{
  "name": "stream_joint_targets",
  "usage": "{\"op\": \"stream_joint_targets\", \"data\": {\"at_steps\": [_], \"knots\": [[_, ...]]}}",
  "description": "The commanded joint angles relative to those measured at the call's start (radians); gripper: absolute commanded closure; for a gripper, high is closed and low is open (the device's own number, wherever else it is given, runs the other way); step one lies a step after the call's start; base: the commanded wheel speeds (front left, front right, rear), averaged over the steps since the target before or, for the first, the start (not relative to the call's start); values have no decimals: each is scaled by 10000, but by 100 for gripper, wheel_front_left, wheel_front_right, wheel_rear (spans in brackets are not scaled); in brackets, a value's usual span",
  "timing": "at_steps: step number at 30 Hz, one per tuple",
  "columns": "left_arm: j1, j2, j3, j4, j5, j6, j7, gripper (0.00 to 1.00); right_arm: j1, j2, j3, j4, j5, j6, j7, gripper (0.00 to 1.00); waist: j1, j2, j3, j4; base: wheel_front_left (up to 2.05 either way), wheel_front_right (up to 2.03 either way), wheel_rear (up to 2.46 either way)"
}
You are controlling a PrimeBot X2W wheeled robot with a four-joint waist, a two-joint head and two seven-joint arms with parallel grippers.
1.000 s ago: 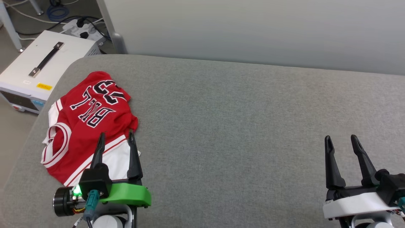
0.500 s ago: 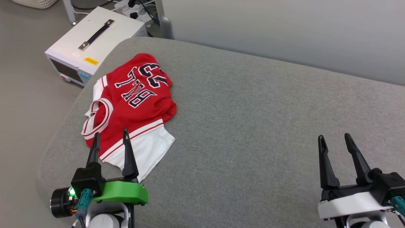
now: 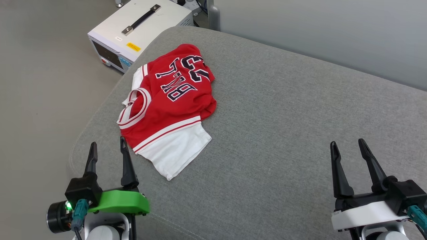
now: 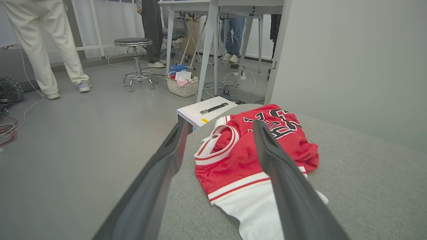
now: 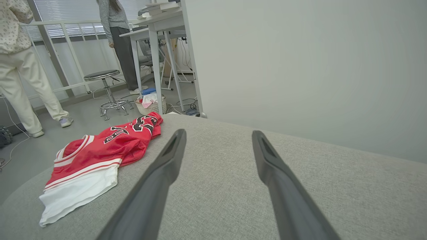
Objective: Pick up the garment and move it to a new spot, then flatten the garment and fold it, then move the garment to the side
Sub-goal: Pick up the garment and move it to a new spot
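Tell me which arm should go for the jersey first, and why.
Left, most likely. The left pincer stands open just short of the jersey, whose white sleeve part lies nearest it. The right pincer, also open, sits far off across the grey cushion.

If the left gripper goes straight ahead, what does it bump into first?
Probably nothing on the table. The left gripper points about level, so it would pass well above the garment.

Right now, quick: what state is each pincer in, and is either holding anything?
Left pincer: open, holding nothing, just short of the garment.
Right pincer: open, holding nothing, over the grey cushion.
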Motion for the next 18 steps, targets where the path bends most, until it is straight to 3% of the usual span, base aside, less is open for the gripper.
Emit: {"op": "stream_joint_targets", "data": {"at_steps": [1,6,9,13,18], "knots": [[-133,-38,63,45,-81,76,-59,0,-159,-22,9,-58,-81,-7,-57,0,0,0,63,68,0,0,0],[-186,-38,432,146,-70,-24,-59,0,-189,-22,83,-53,-93,-7,-57,0,0,0,93,-30,0,0,0],[-404,-38,682,186,4,-296,-59,0,-225,-22,97,-50,-100,-7,-57,0,0,0,147,-148,0,0,0],[-1186,-26,1299,369,-71,-902,-59,0,-367,-22,142,-86,-189,-7,-57,0,0,0,391,-384,0,0,0],[-2797,492,2400,775,-141,-1789,-59,0,-776,-35,374,-304,-419,-7,-57,0,0,0,956,-1003,0,0,0]]}}
